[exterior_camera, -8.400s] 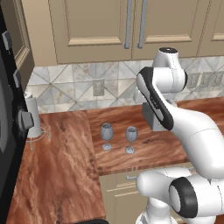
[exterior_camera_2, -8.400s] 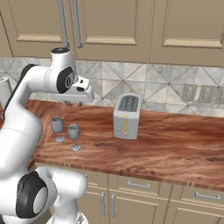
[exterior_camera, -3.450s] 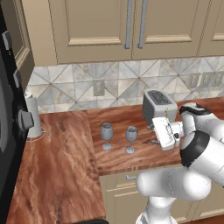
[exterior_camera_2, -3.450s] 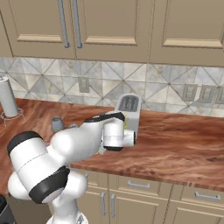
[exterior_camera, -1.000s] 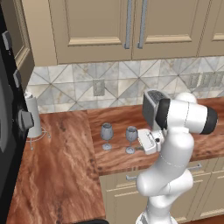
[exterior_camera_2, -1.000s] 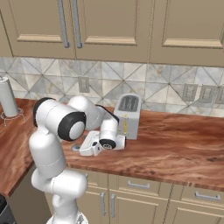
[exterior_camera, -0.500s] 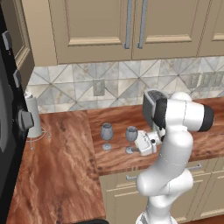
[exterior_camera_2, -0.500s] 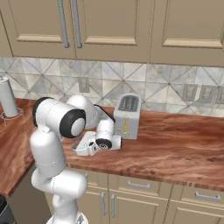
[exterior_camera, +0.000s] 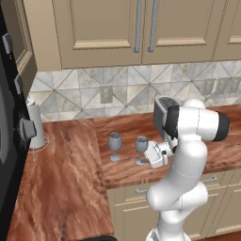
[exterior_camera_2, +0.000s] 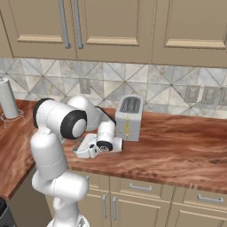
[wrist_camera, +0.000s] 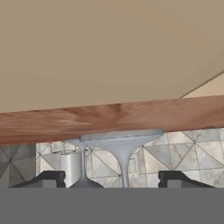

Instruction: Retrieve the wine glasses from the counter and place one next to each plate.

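Reddish-brown wood-grain counter at frame centre: two grey translucent stemmed wine glasses standing side by side, gripper spread wide around the right one's stem, not clamped.

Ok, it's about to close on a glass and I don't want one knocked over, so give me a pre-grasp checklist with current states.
1. Both glasses upright on the counter: ok.
2. Claw level with the near glass: ok.
3. Stem centred between the fingertips: ok.
4. Jaws wider than the stem: ok.
5. Far glass clear of the claw: ok.
6. Fingers touching glass: no.
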{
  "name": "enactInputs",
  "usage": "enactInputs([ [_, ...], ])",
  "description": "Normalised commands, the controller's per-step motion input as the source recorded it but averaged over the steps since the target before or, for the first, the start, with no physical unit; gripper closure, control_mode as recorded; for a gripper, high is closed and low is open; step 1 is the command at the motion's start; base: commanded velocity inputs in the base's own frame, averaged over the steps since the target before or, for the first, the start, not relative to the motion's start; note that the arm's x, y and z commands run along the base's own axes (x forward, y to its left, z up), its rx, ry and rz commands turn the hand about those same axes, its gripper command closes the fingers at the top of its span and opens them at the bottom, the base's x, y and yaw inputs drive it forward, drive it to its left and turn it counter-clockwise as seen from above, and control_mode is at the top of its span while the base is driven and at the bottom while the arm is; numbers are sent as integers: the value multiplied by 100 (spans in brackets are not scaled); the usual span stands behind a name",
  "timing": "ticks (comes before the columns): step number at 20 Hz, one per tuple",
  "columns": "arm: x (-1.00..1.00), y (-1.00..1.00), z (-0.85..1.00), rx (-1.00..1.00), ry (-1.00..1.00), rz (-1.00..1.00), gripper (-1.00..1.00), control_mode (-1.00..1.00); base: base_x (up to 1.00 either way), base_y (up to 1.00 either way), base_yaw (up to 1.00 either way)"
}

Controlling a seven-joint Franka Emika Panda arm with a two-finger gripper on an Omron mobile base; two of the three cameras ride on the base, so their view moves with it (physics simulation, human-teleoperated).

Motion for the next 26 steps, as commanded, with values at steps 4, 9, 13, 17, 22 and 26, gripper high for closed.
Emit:
enactInputs([
  [4,0,17,0,0,0,0,100,-100,0,0,0],
  [9,0,17,0,0,0,0,100,-100,0,0,0],
  [13,-20,0,35,0,-4,0,100,-100,0,0,0],
  [17,-41,0,77,0,-13,0,100,-100,0,0,0],
  [22,-51,0,99,1,-15,0,100,-100,0,0,0],
  [26,-66,0,93,6,-6,0,100,-100,0,0,0],
])
